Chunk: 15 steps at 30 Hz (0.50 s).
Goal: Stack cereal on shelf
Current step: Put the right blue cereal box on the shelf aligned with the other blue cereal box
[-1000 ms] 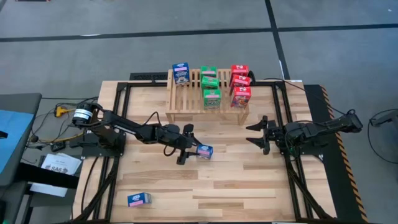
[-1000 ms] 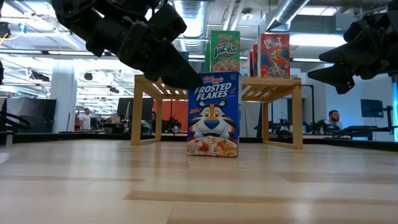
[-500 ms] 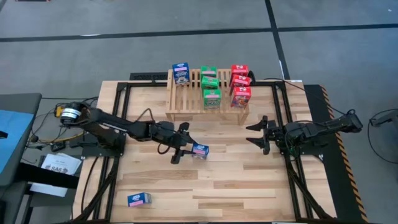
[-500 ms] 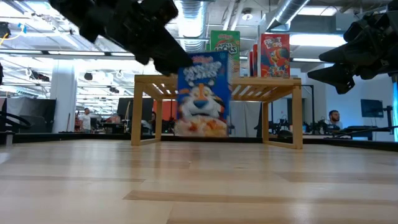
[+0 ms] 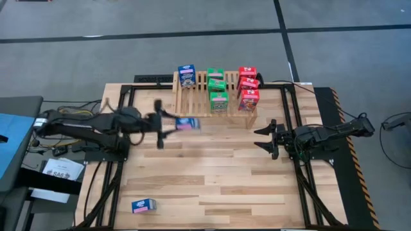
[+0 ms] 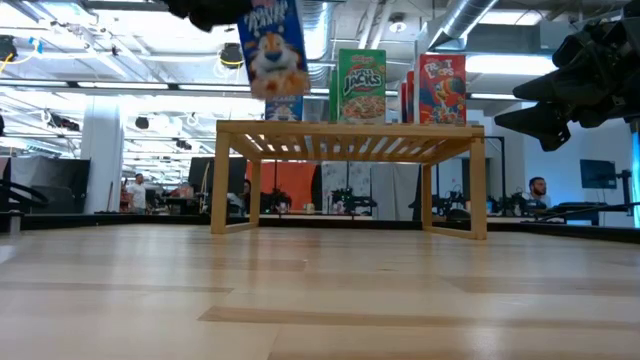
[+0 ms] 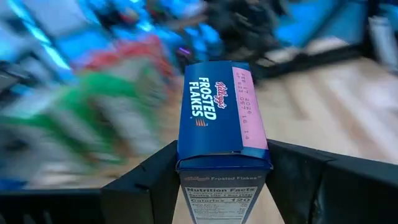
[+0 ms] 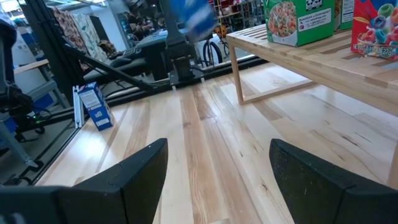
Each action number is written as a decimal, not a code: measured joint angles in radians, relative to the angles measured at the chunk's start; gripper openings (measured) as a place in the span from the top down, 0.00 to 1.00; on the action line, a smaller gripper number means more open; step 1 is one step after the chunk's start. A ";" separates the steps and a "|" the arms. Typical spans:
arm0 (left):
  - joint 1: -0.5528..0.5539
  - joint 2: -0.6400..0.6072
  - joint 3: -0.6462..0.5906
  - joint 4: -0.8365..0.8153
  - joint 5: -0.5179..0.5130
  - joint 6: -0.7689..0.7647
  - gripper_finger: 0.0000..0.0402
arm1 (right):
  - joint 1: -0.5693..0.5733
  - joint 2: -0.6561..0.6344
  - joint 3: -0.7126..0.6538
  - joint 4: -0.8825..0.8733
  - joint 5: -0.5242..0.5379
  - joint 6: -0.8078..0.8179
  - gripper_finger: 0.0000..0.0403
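**Blue box carried in the air beside the rack**

The left gripper [image 5: 168,124] was clamped on a blue Frosted Flakes box [image 5: 187,124], one dark finger [image 7: 149,183] pressed against each of its sides. The box hung clear of the table [image 5: 212,179], just in front of the left front corner of the shelf [image 5: 199,96]; seen from table height it sat above the level of the slatted top [image 6: 272,40].

On the shelf stood one blue box [image 5: 186,75] at the back left corner, three green boxes [image 5: 217,90] in a row down the middle and three red boxes [image 5: 247,88] in a row along the right side.

Another blue box [image 5: 143,205] lay on the table near its front left corner.

The right gripper [image 5: 269,138] waited with its fingers spread wide apart and nothing between them, over the right part of the table and in front of the shelf's right front corner, well apart from every box
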 joint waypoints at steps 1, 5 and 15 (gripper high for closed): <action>0.020 -0.029 0.001 0.001 -0.020 0.035 0.53 | 0.000 0.000 0.000 0.000 0.000 0.000 0.24; 0.133 -0.088 0.043 -0.027 -0.087 0.137 0.53 | 0.000 0.000 0.000 0.000 0.000 0.000 0.24; 0.480 0.080 0.355 -0.345 0.238 0.153 0.53 | 0.000 0.000 0.000 0.000 0.000 0.000 0.24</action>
